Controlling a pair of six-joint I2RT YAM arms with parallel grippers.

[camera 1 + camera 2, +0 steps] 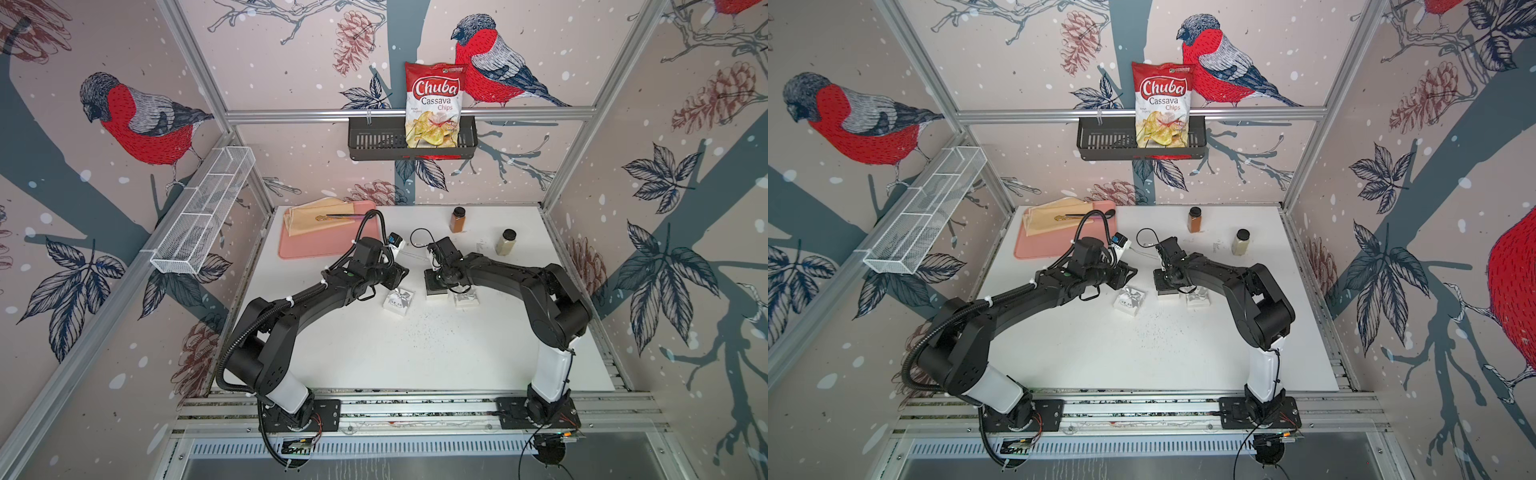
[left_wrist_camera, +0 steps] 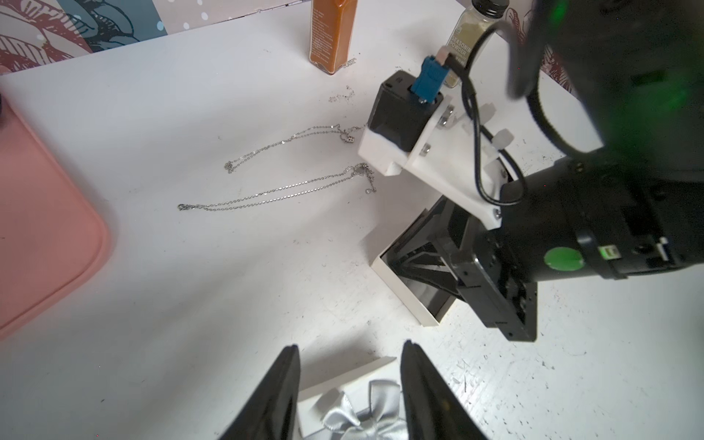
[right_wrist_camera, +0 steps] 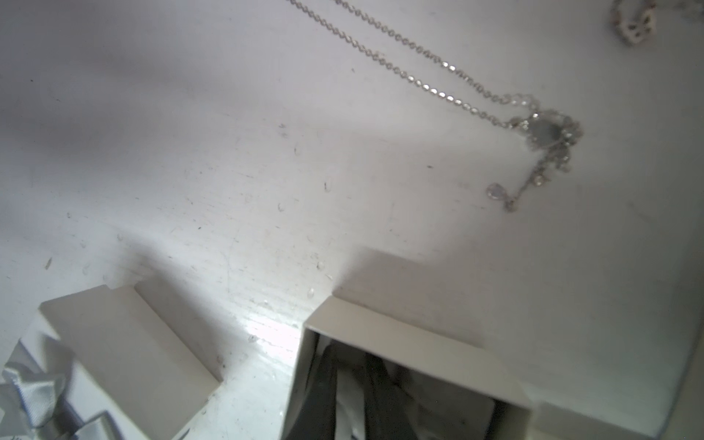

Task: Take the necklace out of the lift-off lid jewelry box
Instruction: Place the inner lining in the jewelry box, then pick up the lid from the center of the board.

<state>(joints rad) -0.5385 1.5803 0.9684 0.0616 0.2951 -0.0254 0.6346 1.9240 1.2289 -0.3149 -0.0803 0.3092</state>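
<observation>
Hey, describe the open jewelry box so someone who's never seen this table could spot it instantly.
On the white table, find the row of three small white boxes where the two arms meet. The open box is the middle one. Unlike the bow-topped pieces flanking it, it has no ribbon, and the right claw reaches down inside it.

my table [image 1: 415,353] is carrying a pink tray [image 1: 316,245], brown jar [image 1: 457,220], pale jar [image 1: 505,242], long necklace [image 2: 266,196], short necklace [image 2: 289,139], open box [image 2: 400,295], bowed lid [image 1: 398,301].
</observation>
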